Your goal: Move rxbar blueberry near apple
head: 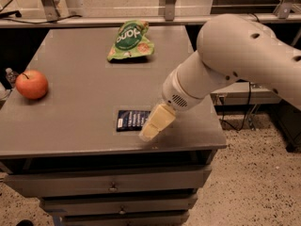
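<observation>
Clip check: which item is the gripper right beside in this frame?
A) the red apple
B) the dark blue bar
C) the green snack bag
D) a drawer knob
B: the gripper is at the right end of the rxbar blueberry, while the apple lies far left and the green snack bag at the back of the table.
</observation>
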Action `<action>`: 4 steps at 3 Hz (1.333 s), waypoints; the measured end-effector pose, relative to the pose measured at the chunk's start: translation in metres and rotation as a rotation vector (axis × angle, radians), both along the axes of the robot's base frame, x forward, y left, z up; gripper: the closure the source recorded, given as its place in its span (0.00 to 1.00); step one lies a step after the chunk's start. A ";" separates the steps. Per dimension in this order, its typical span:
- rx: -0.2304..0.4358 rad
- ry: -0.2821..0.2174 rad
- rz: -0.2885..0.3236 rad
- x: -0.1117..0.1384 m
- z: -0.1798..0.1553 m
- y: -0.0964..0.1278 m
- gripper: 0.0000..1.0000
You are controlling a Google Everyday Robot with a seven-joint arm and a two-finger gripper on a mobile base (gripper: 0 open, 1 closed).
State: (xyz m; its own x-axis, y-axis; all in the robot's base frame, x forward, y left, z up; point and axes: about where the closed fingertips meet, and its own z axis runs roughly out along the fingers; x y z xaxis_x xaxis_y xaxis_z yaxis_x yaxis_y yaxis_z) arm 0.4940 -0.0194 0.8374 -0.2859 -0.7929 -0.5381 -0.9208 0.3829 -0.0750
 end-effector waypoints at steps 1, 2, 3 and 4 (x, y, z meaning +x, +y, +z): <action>0.034 -0.007 0.010 -0.003 -0.003 0.012 0.17; 0.055 -0.001 0.009 -0.005 -0.005 0.017 0.39; 0.066 0.015 0.002 -0.009 -0.009 0.019 0.64; 0.072 0.030 -0.008 -0.011 -0.013 0.017 0.87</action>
